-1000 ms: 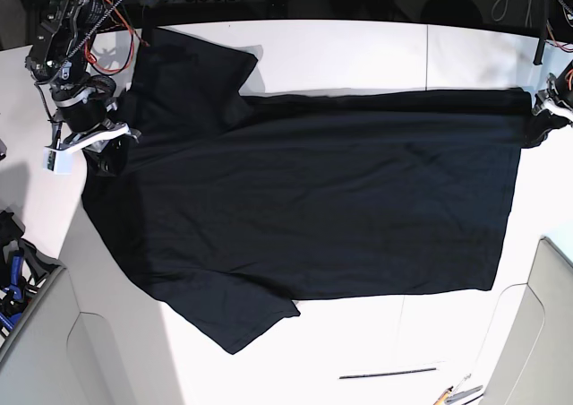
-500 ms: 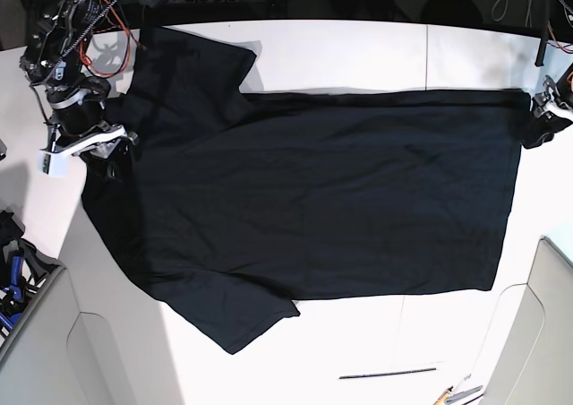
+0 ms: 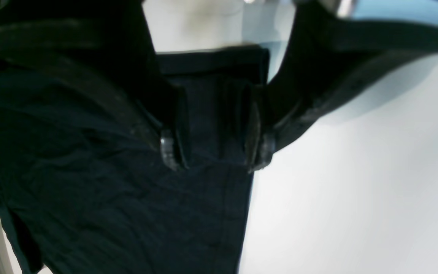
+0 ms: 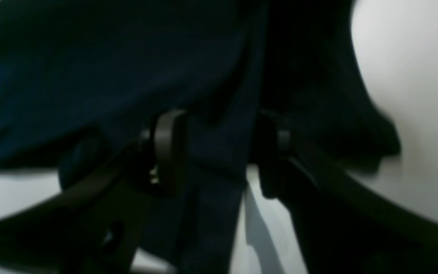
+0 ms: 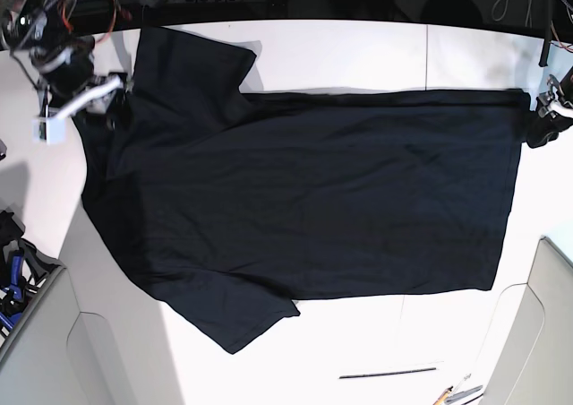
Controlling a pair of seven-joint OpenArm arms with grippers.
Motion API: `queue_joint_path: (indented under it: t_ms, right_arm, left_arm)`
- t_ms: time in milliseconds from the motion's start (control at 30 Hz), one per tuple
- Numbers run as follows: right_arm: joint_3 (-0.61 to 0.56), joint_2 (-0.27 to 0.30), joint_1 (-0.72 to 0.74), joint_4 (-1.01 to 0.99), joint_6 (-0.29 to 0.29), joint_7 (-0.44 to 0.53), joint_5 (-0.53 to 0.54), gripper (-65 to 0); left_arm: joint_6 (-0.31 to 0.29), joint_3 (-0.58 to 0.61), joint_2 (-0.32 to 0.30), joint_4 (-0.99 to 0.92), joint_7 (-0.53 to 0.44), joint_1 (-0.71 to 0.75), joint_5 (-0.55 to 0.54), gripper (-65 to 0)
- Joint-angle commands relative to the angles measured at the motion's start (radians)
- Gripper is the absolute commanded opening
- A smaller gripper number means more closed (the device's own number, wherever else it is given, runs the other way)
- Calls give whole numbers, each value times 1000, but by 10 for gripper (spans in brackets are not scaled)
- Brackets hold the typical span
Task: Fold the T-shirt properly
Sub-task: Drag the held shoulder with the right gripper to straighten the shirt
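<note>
While the large plain black short-sleeved cloth T-shirt (image 5: 304, 199) lies spread flat across the white desk (image 5: 358, 47), both sets of fingers sit at its opposite ends. At the left of the base view, the right gripper (image 5: 106, 100) works at the collar end of the shirt, beside the upper sleeve. Its wrist view shows a band of dark fabric (image 4: 219, 152) running down between the two black fingers (image 4: 167, 146), one on each side of the cloth; the fingers are spread rather than pressed together, and the picture is too blurred to tell whether they pinch the fabric. Past those fingers, the garment stretches across the desk, sleeves at that end, hem toward the other arm. At the right of the base view, the left gripper (image 5: 543, 123) sits at the hem corner. Its wrist view shows the hem's folded edge (image 3: 213, 125) between two parted black fingers (image 3: 171, 150), with bare desk just beside the outer finger.
</note>
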Motion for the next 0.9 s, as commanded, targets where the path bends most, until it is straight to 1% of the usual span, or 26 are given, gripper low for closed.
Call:
queue_joint_path:
  t_ms: [0,100,200,333,433,500,567,633,700,767,800,867]
  right_arm:
    - [5,8,-29,27,3,20,19,-359]
    - [5,8,-119,34,4,32,21,-359]
    - [5,8,-185,29,3,82,15,-359]
    - [5,8,-199,-16,3,151,-14,-359]
    - [4,8,-172,-93,3,163,-4,-359]
    - [3,8,-146,-162,4,158,23,-359]
    - [3,8,-125,-233,4,140,72,-359]
    - [3,8,-112,-292,16,116,122,-359]
    - [3,8,-113,-328,57,101,178,-359]
    - [3,8,-113,-343,90,65,225,-359]
    - [3,8,-115,-344,103,45,247,-359]
    - [3,8,-116,-344,112,9,285,-359]
  left_arm:
    - [-9,-9,-26,14,-14,-5,-18,-379]
    - [-9,-9,-26,14,-14,-5,-18,-379]
    - [-9,-9,-26,14,-14,-5,-18,-379]
    - [-9,-9,-26,14,-14,-5,-37,-379]
    - [-9,-9,-26,14,-14,-5,-38,-379]
    - [-9,-9,-26,14,-14,-5,-43,-379]
    - [-9,-9,-26,14,-14,-5,-45,-379]
    - [-9,-9,-26,14,-14,-5,-45,-379]
    - [-9,-9,-26,14,-14,-5,-45,-379]
    - [-9,-9,-26,14,-14,-5,-45,-379]
    - [-9,-9,-26,14,-14,-5,-45,-379]
    - [-9,-9,-26,14,-14,-5,-45,-379]
